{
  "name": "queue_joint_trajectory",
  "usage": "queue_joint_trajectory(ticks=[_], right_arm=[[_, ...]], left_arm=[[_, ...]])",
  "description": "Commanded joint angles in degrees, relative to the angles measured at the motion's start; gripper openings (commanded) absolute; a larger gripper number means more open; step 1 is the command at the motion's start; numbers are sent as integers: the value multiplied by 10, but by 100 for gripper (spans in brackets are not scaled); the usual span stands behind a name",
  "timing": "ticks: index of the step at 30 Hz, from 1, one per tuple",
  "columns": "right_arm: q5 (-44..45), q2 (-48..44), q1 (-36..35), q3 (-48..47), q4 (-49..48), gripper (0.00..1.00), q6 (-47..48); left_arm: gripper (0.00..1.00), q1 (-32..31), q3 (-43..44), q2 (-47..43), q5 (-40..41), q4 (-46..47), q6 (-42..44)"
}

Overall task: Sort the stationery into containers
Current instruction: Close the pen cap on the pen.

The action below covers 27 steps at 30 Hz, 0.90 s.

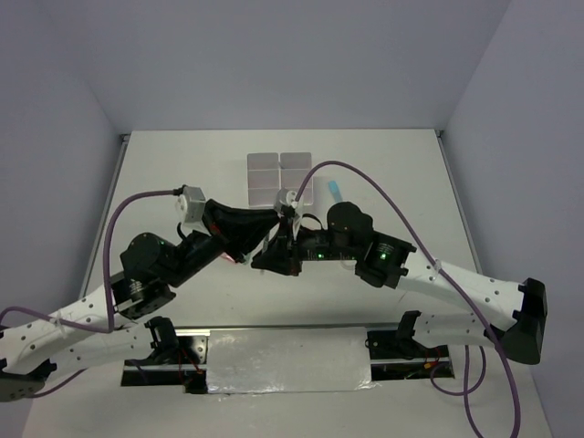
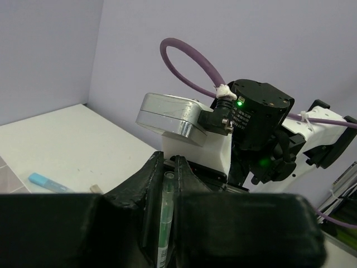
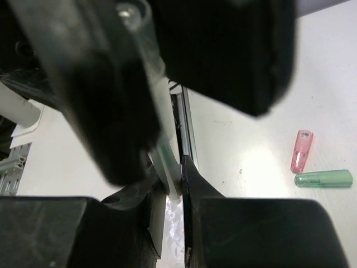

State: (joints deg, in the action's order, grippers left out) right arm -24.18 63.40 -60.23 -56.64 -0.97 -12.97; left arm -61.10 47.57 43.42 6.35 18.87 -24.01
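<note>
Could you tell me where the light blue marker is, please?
In the top view, the light blue marker lies on the table just right of the white containers.

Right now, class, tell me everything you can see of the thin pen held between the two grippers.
The thin pen is a slim stick with a clear, green-tinted plastic barrel and a paler section at one end. It is off the table, bridging the grippers: the left gripper pinches one end, and the right gripper closes on the other. Nothing else touches it. Any print is too blurred to read.
</note>
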Motion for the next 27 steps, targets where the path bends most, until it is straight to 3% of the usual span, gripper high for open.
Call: queue_joint_trajectory(ticks=[1, 3, 9, 13, 16, 20, 22, 23, 24, 27], right_arm=[[73, -7, 10, -15, -146, 0, -13], [72, -6, 11, -17, -138, 0, -14], [74, -11, 10, -10, -139, 0, -19], [56, 0, 10, -22, -117, 0, -14], [45, 13, 4, -36, -95, 0, -3], [27, 22, 2, -44, -81, 0, 3], [33, 14, 1, -35, -88, 8, 1], [37, 8, 1, -21, -93, 24, 1], [43, -5, 2, -16, -97, 29, 1], [60, -24, 6, -11, -103, 32, -3]], left_arm=[[25, -21, -20, -11, -71, -108, -31], [33, -21, -24, -23, -70, -109, -27], [37, -21, -19, -53, -43, -132, -17], [13, -21, -19, -61, -34, -138, -12], [2, -21, -20, -57, -35, -137, -7], [0, -21, -23, -47, -52, -129, 1], [0, -21, -27, -50, -51, -125, 2], [0, -21, -33, -52, -51, -125, 1], [0, -21, -34, -56, -50, -122, 1], [0, -21, -40, -62, -56, -120, -2]])
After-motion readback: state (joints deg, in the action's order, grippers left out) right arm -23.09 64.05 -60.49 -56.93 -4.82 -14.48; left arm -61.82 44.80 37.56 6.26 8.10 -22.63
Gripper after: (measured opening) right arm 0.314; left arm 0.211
